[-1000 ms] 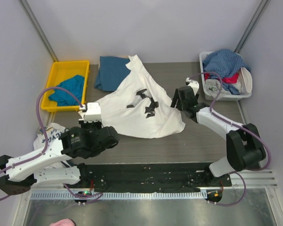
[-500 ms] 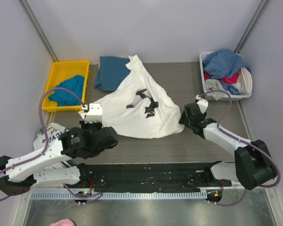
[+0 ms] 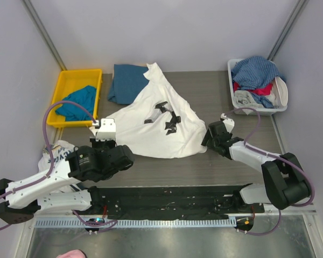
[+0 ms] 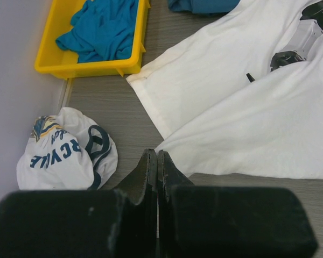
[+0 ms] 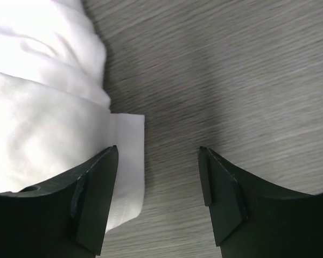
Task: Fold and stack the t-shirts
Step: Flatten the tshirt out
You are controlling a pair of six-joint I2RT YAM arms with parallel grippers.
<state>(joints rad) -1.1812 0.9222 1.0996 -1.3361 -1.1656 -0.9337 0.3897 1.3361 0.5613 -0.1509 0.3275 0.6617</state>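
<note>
The white t-shirt (image 3: 159, 126) lies spread and rumpled in the middle of the grey wood-grain surface (image 3: 231, 102), its black graphic marks (image 3: 167, 118) facing up; they form no word that can be read. Its far corner overlaps the dark blue t-shirt (image 3: 126, 81), which lies folded flat at the back of the surface, just beside the yellow bin (image 3: 64, 86). With the crumpled white one at the near left, that makes three t-shirts out on the surface.

The right claw (image 5: 157, 177) stands wide at the near right corner of the white shirt: one finger (image 5: 94, 199) rests over the hem and the other over bare wood, nothing gripped between them. The left claw (image 4: 157, 166) is closed tight with its fingers pressed together, empty, hovering near the shirt's left edge.

Only one item carries legible writing: a crumpled white garment (image 4: 64, 156) on the near left of the surface, seen in the left wrist view, showing upside-down block letters that look like "REVILLE" plus a small emblem; the full word cannot be made out.

There are two containers. The yellow bin holds one teal cloth (image 3: 78, 102). The white basket (image 3: 258, 107) at the far right is heaped with a blue patterned fabric, something red and white pieces; how many garments it holds cannot be counted.
</note>
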